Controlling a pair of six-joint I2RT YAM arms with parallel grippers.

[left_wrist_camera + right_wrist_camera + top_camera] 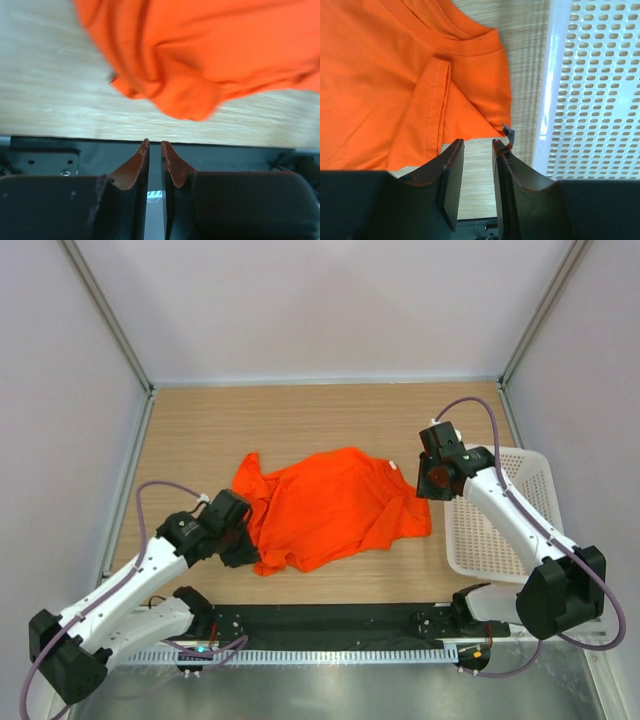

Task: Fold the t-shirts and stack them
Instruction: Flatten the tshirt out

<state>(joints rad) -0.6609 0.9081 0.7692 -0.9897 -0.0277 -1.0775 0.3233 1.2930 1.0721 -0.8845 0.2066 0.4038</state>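
The orange-red t-shirt (330, 505) lies crumpled and spread on the wooden table, its collar toward the right. My left gripper (243, 548) hovers at the shirt's near-left edge. In the left wrist view the jaws (155, 145) stand almost together with nothing between them, and the shirt (210, 50) lies beyond the tips. My right gripper (428, 488) is at the shirt's right edge near the collar. In the right wrist view the jaws (478, 145) stand a little apart and empty, just short of a shirt corner (420, 75).
A white lattice basket (500, 520) stands at the table's right side, close to my right gripper; it also shows in the right wrist view (595, 75). A black rail (330, 625) runs along the near edge. Walls enclose the table.
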